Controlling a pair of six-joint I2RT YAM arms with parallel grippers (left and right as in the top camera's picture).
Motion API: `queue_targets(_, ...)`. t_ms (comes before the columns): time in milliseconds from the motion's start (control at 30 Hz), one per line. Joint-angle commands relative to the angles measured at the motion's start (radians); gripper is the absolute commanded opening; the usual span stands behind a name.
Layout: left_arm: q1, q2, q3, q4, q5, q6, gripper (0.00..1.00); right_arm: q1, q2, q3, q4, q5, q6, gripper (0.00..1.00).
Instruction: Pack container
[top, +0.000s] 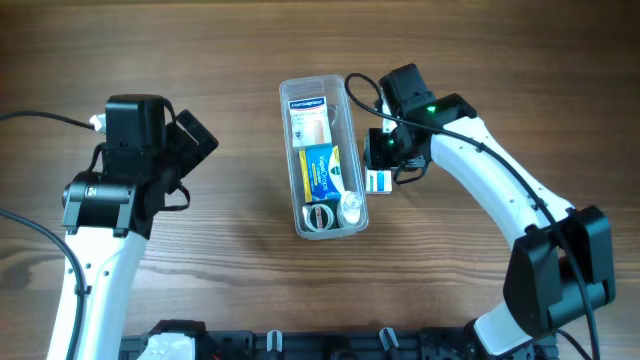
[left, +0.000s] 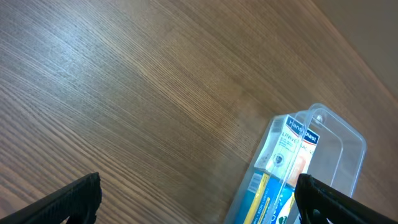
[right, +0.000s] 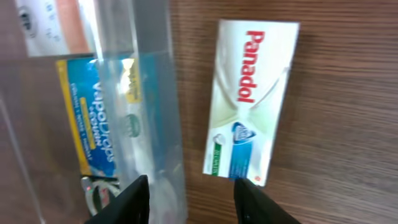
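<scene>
The table (top: 230, 90) is warm brown wood with fine straight grain; the container (top: 316, 80) is clear and colourless; the Panadol box (right: 252, 99) is white with red lettering and a blue and green patch at one end; the VapoDrops box (top: 322, 172) is bright blue with a yellow edge and white lettering; the Hansaplast box (top: 309, 118) is white with a dark blue band and a peach panel; both arms, left arm (top: 95, 270) and right arm (top: 500, 180), are white with black joints; the right gripper (right: 189, 202) and left gripper (left: 199, 199) have black fingers; a green light (top: 431, 106) glows on the right wrist.
</scene>
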Motion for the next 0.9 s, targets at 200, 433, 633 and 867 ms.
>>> queue_targets(200,0.006,-0.010,0.016,0.002,-0.020,0.013,1.00,0.019,0.010,-0.006,0.037,-0.053,-0.021,0.45)
queue_targets(433,0.006,-0.010,0.016,0.001,-0.020,0.013,1.00,0.028,0.010,-0.006,0.075,-0.038,-0.017,0.45)
queue_targets(633,0.006,-0.010,0.016,0.001,-0.020,0.013,1.00,0.026,0.010,-0.006,0.111,-0.016,-0.021,0.45)
queue_targets(867,0.006,-0.010,0.016,0.002,-0.020,0.013,1.00,0.015,0.010,-0.006,0.183,-0.087,-0.042,0.45)
